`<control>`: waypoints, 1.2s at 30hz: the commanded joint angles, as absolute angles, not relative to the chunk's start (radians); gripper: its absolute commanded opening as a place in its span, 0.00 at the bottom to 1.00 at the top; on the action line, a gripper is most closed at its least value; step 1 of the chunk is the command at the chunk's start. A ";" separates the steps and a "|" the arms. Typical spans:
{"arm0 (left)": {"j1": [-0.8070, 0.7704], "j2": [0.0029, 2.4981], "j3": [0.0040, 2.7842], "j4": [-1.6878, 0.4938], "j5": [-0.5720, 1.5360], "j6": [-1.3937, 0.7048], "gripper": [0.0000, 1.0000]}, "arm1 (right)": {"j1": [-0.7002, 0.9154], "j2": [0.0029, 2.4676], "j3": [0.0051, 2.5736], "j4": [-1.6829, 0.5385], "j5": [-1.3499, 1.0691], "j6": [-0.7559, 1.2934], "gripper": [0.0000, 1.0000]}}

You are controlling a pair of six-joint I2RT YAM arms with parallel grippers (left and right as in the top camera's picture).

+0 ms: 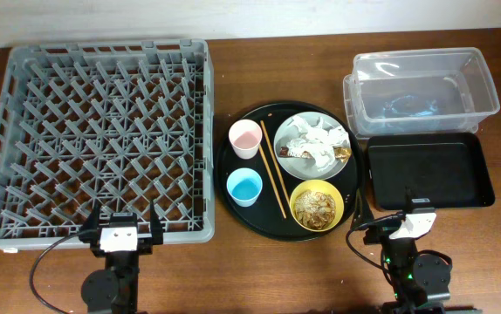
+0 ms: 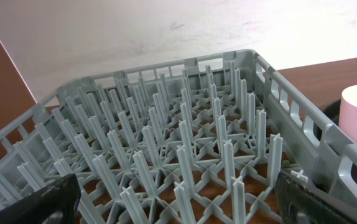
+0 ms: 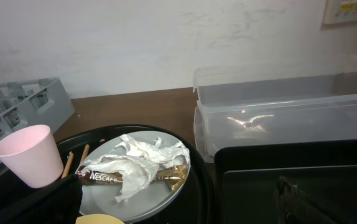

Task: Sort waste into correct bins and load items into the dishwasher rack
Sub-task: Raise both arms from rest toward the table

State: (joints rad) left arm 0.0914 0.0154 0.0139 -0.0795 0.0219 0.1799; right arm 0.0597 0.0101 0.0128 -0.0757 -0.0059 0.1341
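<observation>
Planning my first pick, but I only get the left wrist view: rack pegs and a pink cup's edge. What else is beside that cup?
Observer: A blue cup stands nearer the arms than the pink cup, both on a round black tray.
Operator: Any waste?
Observer: Crumpled napkins lie on the plate.
Operator: And the bins?
Observer: A clear tub and a shallow black tray sit right of the round black tray.

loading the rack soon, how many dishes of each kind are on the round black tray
Cups: 2, pink cup and blue cup
Bowls: 1, yellow bowl
Plates: 1, grey-white plate
Chopsticks: 2, one pair
Total: 6
</observation>
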 commanded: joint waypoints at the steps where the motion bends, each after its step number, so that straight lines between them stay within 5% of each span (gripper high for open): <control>1: 0.088 0.007 0.009 -0.083 0.012 0.196 0.99 | 0.066 0.006 0.006 -0.078 -0.012 0.135 0.98; 36: 0.088 0.007 0.009 -0.023 0.004 0.152 0.99 | 0.065 0.005 0.006 -0.025 -0.015 0.134 0.98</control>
